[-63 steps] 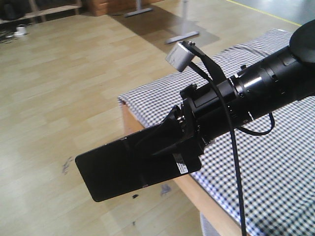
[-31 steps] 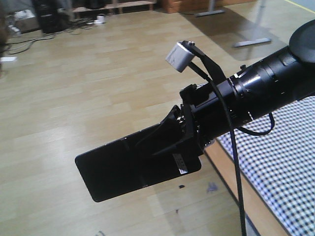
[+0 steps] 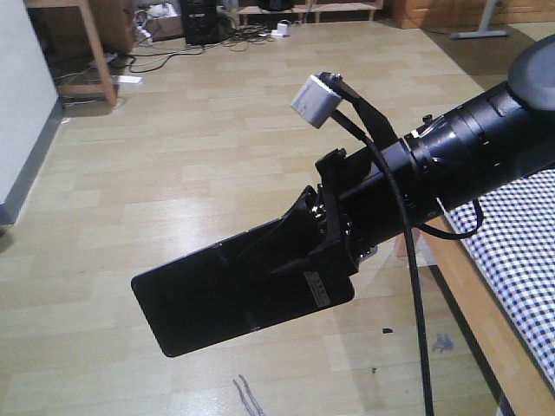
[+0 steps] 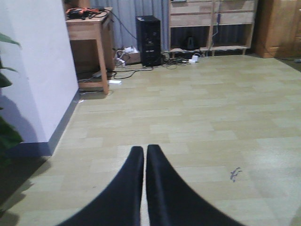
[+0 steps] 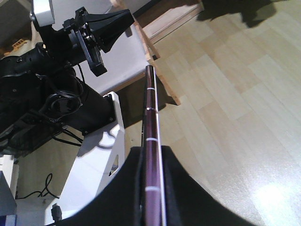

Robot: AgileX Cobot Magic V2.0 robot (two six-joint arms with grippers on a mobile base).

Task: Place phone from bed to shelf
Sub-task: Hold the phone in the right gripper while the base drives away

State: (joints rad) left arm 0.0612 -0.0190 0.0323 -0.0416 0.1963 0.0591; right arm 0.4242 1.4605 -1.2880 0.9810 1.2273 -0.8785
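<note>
1. Front view: the right end effector (image 3: 256,260) is clamped on the phone (image 3: 217,303), gripping it at the end that carries the small white sticker (image 3: 318,290).
   - The rest of the black slab sticks out to the left, over the wooden floor (image 3: 173,147).
   - The bed (image 3: 520,251) lies at the right edge, apart from the phone.
   - We judge the phone to be light and stiff, so it should not sag from this end hold.
   - Its glossy faces look slippery and the glass is fragile, so a hard knock on a board could crack it.

2. Left wrist view: the left end effector (image 4: 144,151) has its two dark fingers drawn together with only a sliver of gap, and nothing sits between them.
   - It hangs over bare floor.
   - Against the far wall stands a pale wooden unit (image 4: 211,19). At this range we cannot tell whether it is the shelf.

3. Right wrist view: we look straight along the phone's pinkish rim, which runs between the two pads.
   - The pads press on the broad flat faces, which we think is the right place to hold such a thin thing. A grip on the narrow rim would give little contact and could slip.
   - With so much length beyond the pads, we would expect the free end to swing wide. It should come down flat and gently, with the free end touching the board first.
</note>
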